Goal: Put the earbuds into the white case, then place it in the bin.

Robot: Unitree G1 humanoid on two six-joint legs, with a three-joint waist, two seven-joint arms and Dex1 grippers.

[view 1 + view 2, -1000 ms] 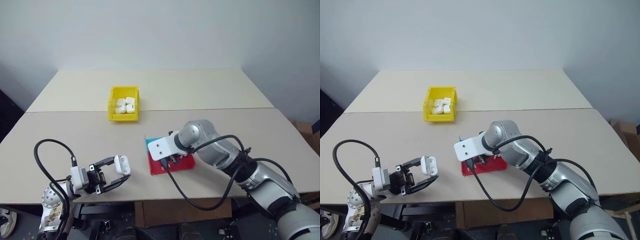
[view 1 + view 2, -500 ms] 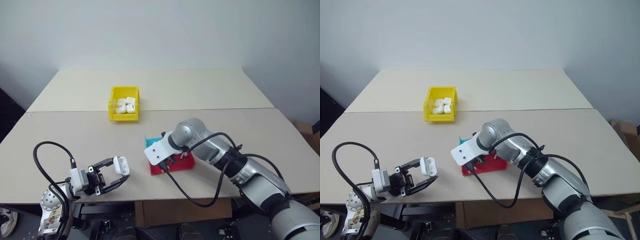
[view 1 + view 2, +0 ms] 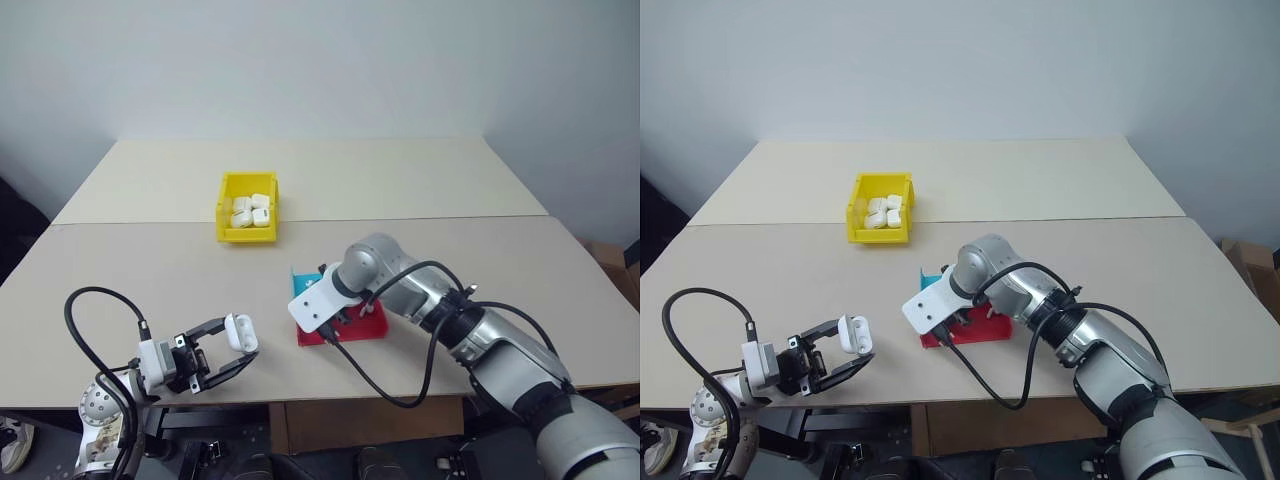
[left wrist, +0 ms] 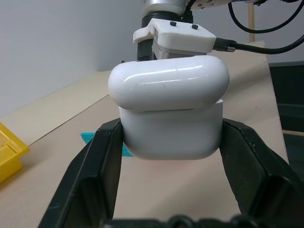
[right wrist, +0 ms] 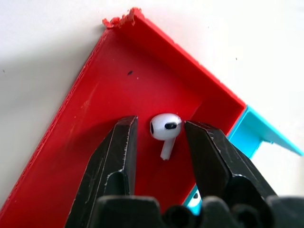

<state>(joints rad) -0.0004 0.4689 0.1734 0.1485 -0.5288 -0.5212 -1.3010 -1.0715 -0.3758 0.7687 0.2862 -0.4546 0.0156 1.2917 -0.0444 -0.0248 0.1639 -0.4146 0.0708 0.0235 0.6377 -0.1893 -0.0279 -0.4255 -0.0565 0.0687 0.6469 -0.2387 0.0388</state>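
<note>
White glossy earbud (image 5: 166,128) is lying between my right fingers (image 5: 121,152), parted; left fingers (image 4: 107,156) are clamping the rounded white case (image 4: 169,111).

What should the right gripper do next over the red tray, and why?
Probably close on the earbud: the right gripper is open with its fingers either side of it in the red tray, apart from it. The left gripper holds the white case ready.

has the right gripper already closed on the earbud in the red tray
No, the right gripper has a finger on each side of the earbud, with gaps, as it lies on the red tray.
</note>
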